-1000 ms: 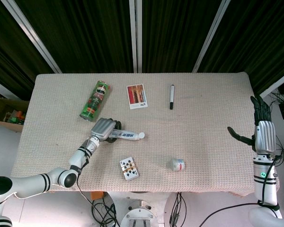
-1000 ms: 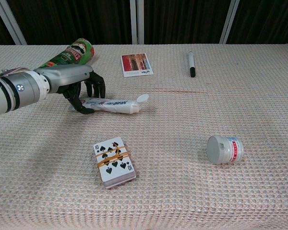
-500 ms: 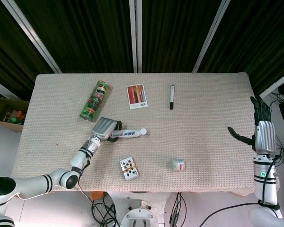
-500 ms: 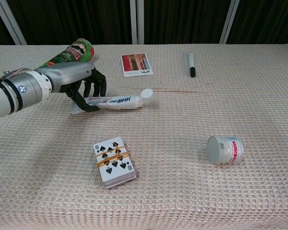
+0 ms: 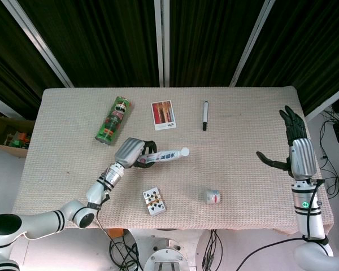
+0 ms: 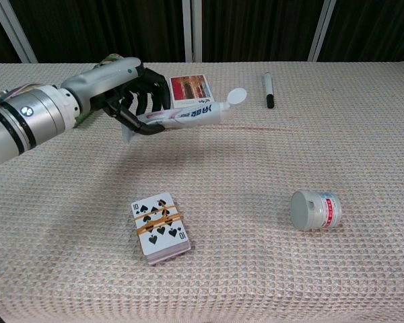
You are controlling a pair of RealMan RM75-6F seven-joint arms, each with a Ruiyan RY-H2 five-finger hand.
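Note:
My left hand (image 5: 132, 152) (image 6: 124, 86) grips the tail end of a white toothpaste tube (image 5: 167, 154) (image 6: 192, 113) and holds it above the table, its round cap pointing right. My right hand (image 5: 296, 148) hovers over the table's right edge with its fingers spread and nothing in it; the chest view does not show it. A deck of playing cards bound with a rubber band (image 5: 153, 201) (image 6: 160, 225) lies below the tube. A small white jar (image 5: 212, 196) (image 6: 314, 209) lies on its side at the front right.
A green chips can (image 5: 113, 119) lies at the back left, mostly hidden behind my left arm in the chest view. A photo card (image 5: 163, 114) (image 6: 191, 90) and a black marker (image 5: 204, 115) (image 6: 268, 89) lie at the back. A woven beige cloth (image 6: 269, 269) covers the table.
My left hand has lifted the toothpaste tube off the table and carried it up and to the right. My right hand has moved a little higher and inward.

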